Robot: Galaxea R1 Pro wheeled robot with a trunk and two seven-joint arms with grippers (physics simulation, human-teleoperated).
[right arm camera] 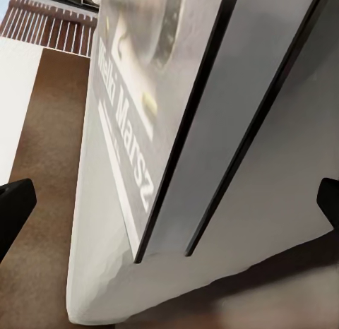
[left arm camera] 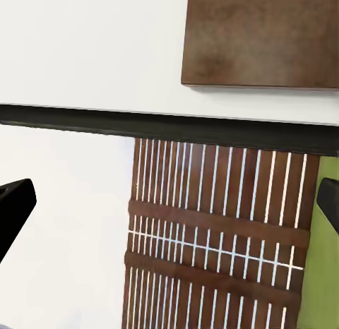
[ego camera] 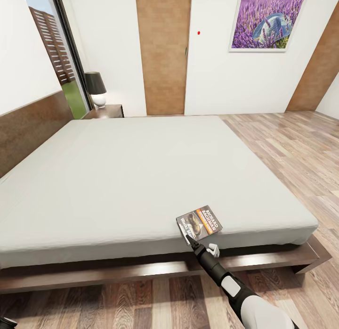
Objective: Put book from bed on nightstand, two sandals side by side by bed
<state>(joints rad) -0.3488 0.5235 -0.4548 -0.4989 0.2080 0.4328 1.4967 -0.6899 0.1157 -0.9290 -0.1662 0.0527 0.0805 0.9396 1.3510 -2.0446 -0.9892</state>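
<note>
Grey bed | book at edge | right gripper spread | left jaws apart

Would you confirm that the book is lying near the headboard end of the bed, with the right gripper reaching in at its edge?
Not quite: the book lies near the long side edge of the bed, far from the headboard, as the head view shows. The rest stands: the right gripper is reaching in at the book's edge, its fingers spread.
</note>
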